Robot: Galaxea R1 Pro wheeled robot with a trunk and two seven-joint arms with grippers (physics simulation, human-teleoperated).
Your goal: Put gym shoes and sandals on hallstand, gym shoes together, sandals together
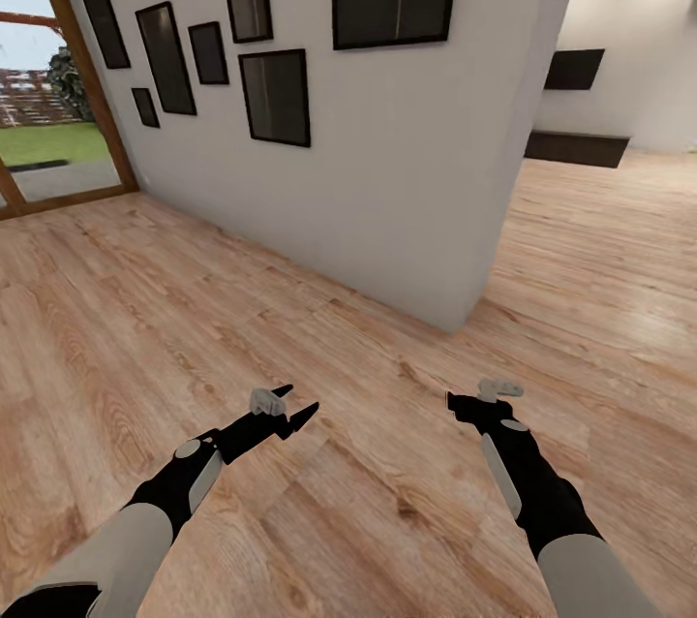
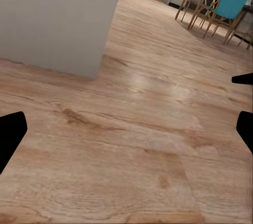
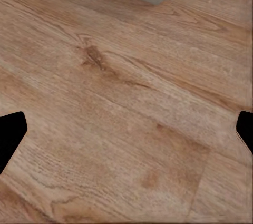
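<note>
I see the corridor floor (image 1: 387,482), light wood planks, spread under both arms. My left gripper (image 1: 296,404) hovers low over it, open with nothing between its fingers; its dark fingertips (image 2: 10,134) stand far apart at the edges of the left wrist view. My right gripper (image 1: 461,400) is also open and empty over bare planks (image 3: 126,103). The gym shoes, the sandals and the hallstand are out of view.
A white wall (image 1: 387,182) hung with several black frames runs ahead and ends at a corner (image 1: 455,323). Open floor continues right past it toward a dark low cabinet (image 1: 576,148). A glass door (image 1: 48,114) stands far left. Wooden chairs, one with a teal back (image 2: 229,5), stand far off.
</note>
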